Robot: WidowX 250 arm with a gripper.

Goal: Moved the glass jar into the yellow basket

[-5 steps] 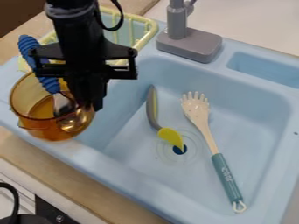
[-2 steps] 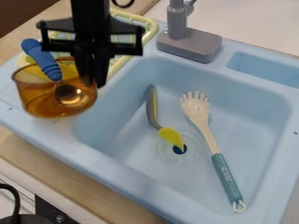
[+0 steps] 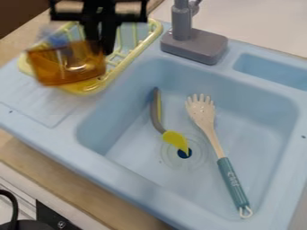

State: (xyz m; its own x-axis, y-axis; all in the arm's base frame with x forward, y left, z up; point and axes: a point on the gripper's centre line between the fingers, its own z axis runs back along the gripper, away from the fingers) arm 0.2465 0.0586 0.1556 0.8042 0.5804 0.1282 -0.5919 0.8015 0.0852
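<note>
So the gripper [image 3: 101,50] looks clamped on the camera-right side wall of the glass jar [image 3: 67,66], right up by the rim. The jar hangs off to the camera's left of the fingertips and a bit toward the camera, kinda tilted, with its left side dipping. There's a blurry blue handle [image 3: 55,39] poking out of the top, so whatever that is looks like it's along for the ride.

Right under and behind the pair is the yellow basket [image 3: 114,74], its long axis running from lower left to upper right. IMO that's the relation that matters: the jar hangs off one side of the grip, so the jar needs centering over the basket, not the fingertips. From here it lines up with the lower-left end, though exact height is hard to tell. My guess is a small shift inward, then down. The risk is catching the rim or tipping.

Further out, camera-right of the grip, there's the sink [image 3: 135,159] with two utensils in it, then the grey faucet [image 3: 195,45] beyond.
</note>
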